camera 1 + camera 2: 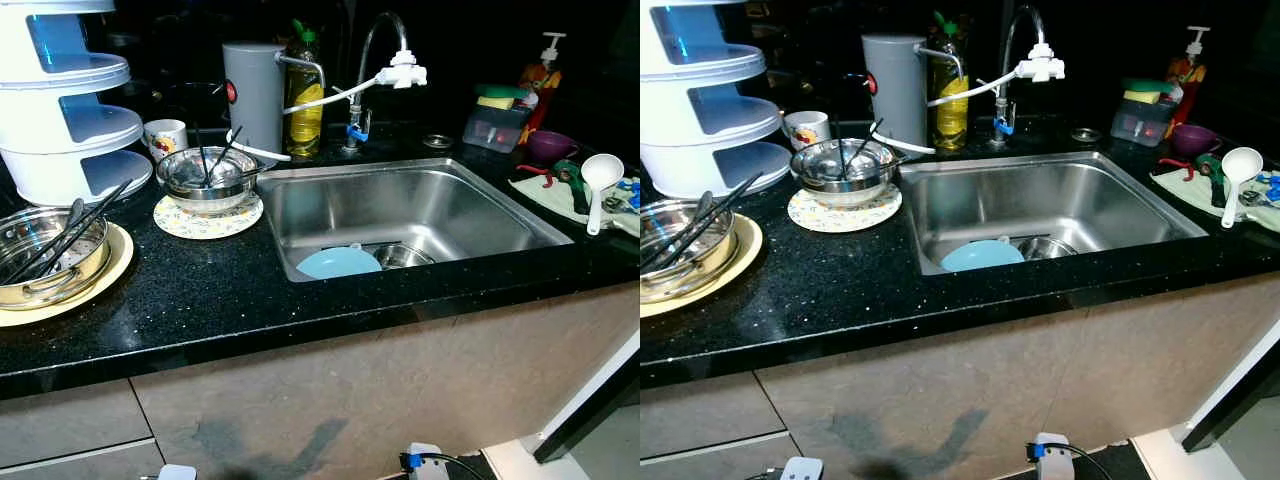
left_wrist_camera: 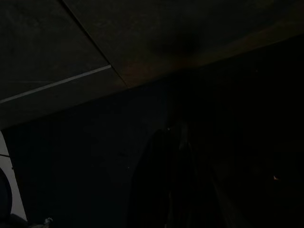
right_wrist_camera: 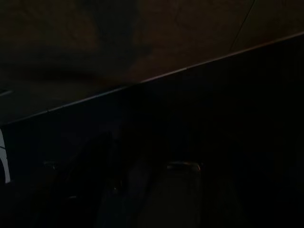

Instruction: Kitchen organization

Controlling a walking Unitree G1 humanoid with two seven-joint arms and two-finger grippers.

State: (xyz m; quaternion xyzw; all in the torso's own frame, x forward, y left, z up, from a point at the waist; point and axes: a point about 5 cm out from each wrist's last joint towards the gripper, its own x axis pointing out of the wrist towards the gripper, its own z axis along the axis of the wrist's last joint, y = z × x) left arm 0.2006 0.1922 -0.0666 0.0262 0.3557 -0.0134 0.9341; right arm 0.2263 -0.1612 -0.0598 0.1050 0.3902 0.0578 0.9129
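Left eye: black bench (image 1: 230,290) around a steel sink (image 1: 440,205), blue plate (image 1: 338,263) lying inside; steel bowl (image 1: 205,178) with chopsticks just left of it.
Left wrist: very dark, left claw (image 2: 178,190) barely made out, spread unreadable.
Right wrist: very dark, right claw (image 3: 142,190) likewise unreadable.

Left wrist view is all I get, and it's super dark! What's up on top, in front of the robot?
Observer: A steel sink set into a black counter.
Operator: Is anything inside the sink?
Observer: Yes, a light blue plate lies at the bottom, near the front wall.
Operator: Any bowls around?
Observer: A steel bowl stands on a flowered plate, on the counter left of the sink.
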